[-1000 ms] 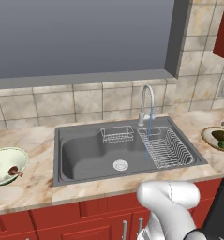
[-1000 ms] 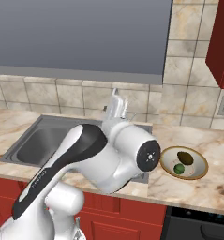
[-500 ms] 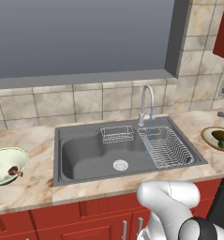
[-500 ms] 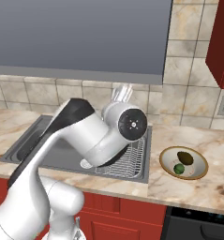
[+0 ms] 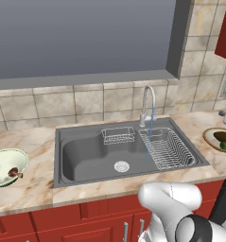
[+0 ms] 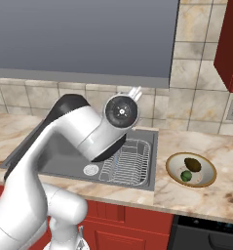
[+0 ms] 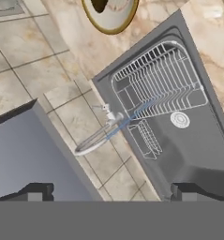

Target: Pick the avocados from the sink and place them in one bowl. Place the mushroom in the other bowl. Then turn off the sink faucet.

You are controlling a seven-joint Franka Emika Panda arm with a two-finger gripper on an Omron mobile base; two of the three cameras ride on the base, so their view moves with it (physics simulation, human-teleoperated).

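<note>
Nearest to us, the white arm [image 6: 64,146] is rising over the front edge of the counter [image 5: 34,189], and we are seeing its gripper [image 7: 108,191] with the two dark fingertips [image 7: 36,191] standing wide apart, nothing between them. We are looking along the hand at the wall tiles and down on the basin.

Just past the counter edge, the sink [image 5: 86,156] is lying grey and wide, its round white drain [image 5: 121,166] near the middle. We are finding no fruit on its floor. A small wire basket [image 5: 118,136] is hanging at the back wall of the basin, and a larger wire rack [image 5: 166,149] is filling the right part.

At the back rim, the sink faucet [image 5: 147,106] is standing tall, and a thin blue stream [image 5: 149,134] is running from its spout down into the rack side, so the water is on.

Out to the left, well apart from the sink, the pale green-cream bowl [image 5: 3,165] is sitting on the counter with the mushroom [image 5: 13,173] inside it.

Out to the right, the shallow tan bowl [image 6: 191,169] is holding both avocados: the dark avocado [image 6: 192,164] and the green avocado [image 6: 186,176], just beside each other.
</note>
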